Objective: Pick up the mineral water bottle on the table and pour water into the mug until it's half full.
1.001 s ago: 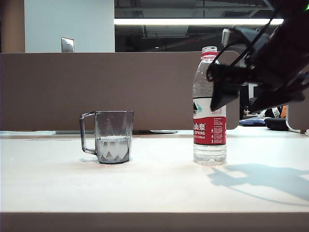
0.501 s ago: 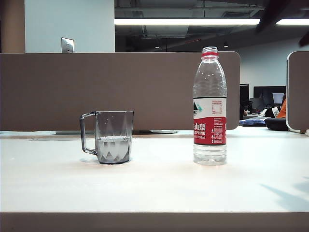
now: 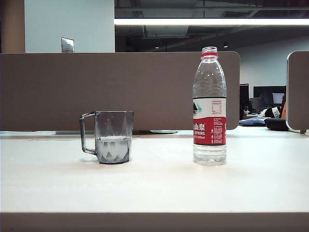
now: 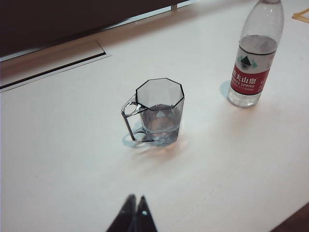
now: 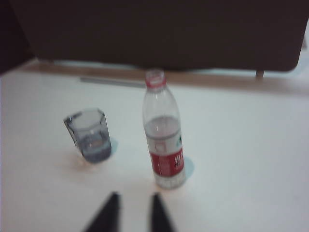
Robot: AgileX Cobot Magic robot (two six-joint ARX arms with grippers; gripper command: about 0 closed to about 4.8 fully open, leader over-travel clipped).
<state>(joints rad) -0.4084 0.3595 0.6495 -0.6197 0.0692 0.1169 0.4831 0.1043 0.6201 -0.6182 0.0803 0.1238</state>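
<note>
- The bottle is being left upright and uncapped on the table, ungripped, well ahead of the right gripper, whose fingers are being held slightly apart.
- The mug is being shown with water near half depth, well ahead of the left gripper, whose tips are being held together.
- Pouring is being judged complete; nothing further appears outstanding.

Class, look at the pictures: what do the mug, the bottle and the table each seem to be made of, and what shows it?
Mug: clear smoky-grey glass or hard plastic, glossy; faceted walls show the water inside.
Bottle: thin clear plastic, ribbed low down, with a printed red-and-white label and a red neck ring.
Table: smooth off-white top, probably laminate; faint sheen, no grain.
</note>
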